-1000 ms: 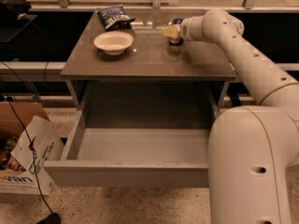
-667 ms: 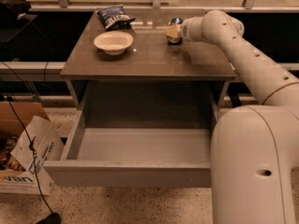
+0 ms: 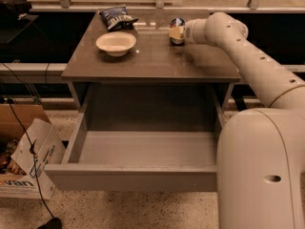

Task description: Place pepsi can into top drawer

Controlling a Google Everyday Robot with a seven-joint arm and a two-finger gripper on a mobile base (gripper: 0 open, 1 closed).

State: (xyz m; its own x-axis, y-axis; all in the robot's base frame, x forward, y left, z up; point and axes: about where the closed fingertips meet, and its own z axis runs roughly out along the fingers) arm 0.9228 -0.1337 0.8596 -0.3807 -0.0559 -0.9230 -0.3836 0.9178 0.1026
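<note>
Can (image 3: 177,24) was clamped between the gripper's (image 3: 176,33) closed jaws, not yet raised (pickup not yet done); drawer (image 3: 133,178) was left open below them.

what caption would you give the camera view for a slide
Robot's claw at the pepsi can on the cabinet top, top drawer open below.

Pepsi can (image 3: 177,23): small, dark blue w/ pale markings, approx. upright, up behind the top drawer (image 3: 133,178) and over its right half; possibly resting on the surface there, hard to tell. Gripper (image 3: 177,33) is right at the can, covering its lower front. Top drawer: wide, shallow, grey, pulled well open, plain flat front panel, light grey interior.
</note>
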